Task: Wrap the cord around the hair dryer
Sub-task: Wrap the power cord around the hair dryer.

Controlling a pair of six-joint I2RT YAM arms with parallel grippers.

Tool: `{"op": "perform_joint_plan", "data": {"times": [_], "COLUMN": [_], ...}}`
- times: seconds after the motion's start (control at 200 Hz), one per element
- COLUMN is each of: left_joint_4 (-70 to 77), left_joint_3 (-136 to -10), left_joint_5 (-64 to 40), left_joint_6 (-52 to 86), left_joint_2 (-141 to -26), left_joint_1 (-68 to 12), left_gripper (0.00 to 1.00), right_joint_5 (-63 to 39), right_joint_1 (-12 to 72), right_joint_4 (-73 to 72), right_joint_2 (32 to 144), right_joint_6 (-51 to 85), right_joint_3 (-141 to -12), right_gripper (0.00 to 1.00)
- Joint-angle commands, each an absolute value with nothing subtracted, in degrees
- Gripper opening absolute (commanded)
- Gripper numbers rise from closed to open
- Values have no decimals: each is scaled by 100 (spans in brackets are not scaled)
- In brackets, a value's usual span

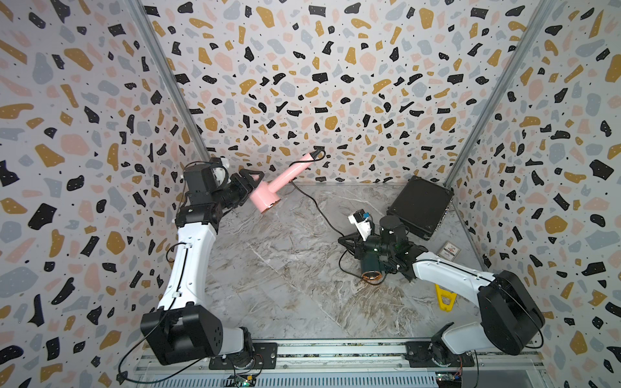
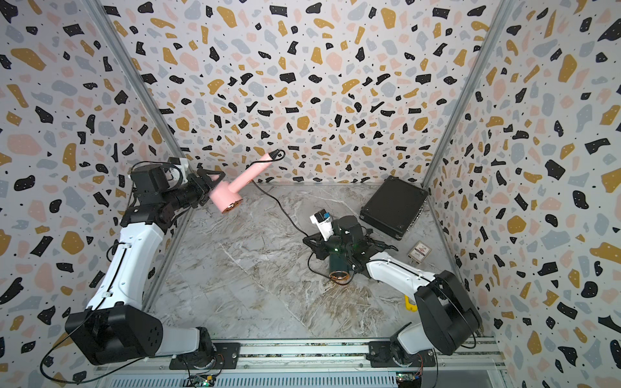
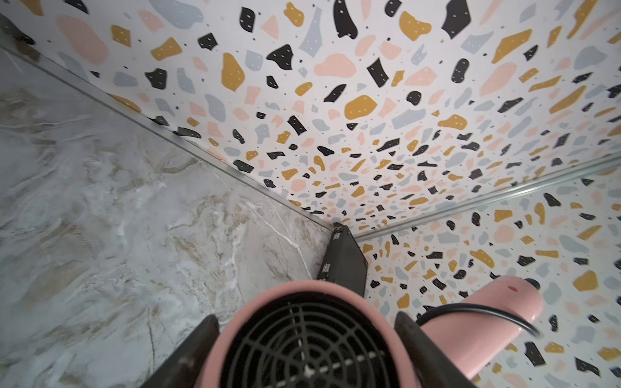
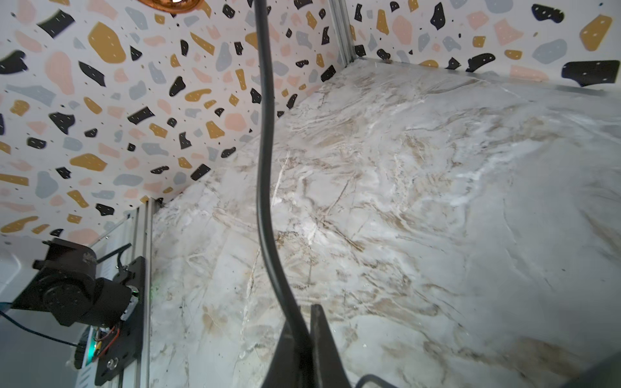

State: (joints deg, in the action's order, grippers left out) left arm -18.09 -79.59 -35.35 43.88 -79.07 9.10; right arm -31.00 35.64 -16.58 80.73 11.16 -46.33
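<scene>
Pink hair dryer (image 1: 279,184) hangs above the marble table's (image 1: 285,295) back-left corner, clamped in my left gripper (image 1: 252,188); my right gripper (image 4: 302,319) pinches its black cord (image 1: 314,206) low over the tabletop.

Both top views hang high above the front rail (image 1: 336,349) at 6 o'clock and look steeply down over the whole marble table (image 1: 285,295) toward the back wall (image 1: 319,84) at 12 o'clock. The 2 share almost the entire scene, offset slightly sideways.

The left wrist camera sits right behind the left gripper (image 3: 305,320), very near the pink hair dryer (image 3: 302,288). It faces the black case (image 3: 346,265) in the 2 o'clock corner, which both top views also show.

The right wrist camera rides low and close to the table, behind the right gripper (image 4: 302,322). It looks along the cord (image 4: 265,168) toward the side wall (image 4: 100,134) at 9 o'clock and the left arm's base (image 4: 74,292) at 7 o'clock.
</scene>
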Motion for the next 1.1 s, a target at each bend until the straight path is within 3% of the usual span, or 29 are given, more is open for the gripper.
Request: {"op": "perform_joint_plan", "data": {"times": [0.0,0.185,0.39,0.676,0.881,1.096], "left_joint_4": [-1324,-1568,-1903,-2684,-3242,-4336], "left_joint_3": [-7908,-7815,-7864,-7723,-7584,-7768], "left_joint_5": [-2375,-1279,-735,64,-139,-1631], "left_joint_6": [4216,3711,3142,1878,897,-114], "left_joint_2": [-7896,-7794,-7785,-7617,-7318,-7391], "left_joint_1": [937,940,741,195,4,-353], "left_gripper": [0,0,0,0,0,0], "right_joint_5": [-2528,-1978,-1818,-1156,-881,-1024], "right_joint_1": [3726,3936,3973,3973,3973,3946], "right_joint_4": [-227,792,1096,2081,2302,2598], "right_joint_2": [7721,7377,7273,7571,7924,8616], "right_joint_6": [355,-108,-321,-1289,-1801,-2126], "right_joint_3": [-4814,-5024,-5288,-6635,-7577,-8653], "right_gripper": [0,0,0,0,0,0]}}
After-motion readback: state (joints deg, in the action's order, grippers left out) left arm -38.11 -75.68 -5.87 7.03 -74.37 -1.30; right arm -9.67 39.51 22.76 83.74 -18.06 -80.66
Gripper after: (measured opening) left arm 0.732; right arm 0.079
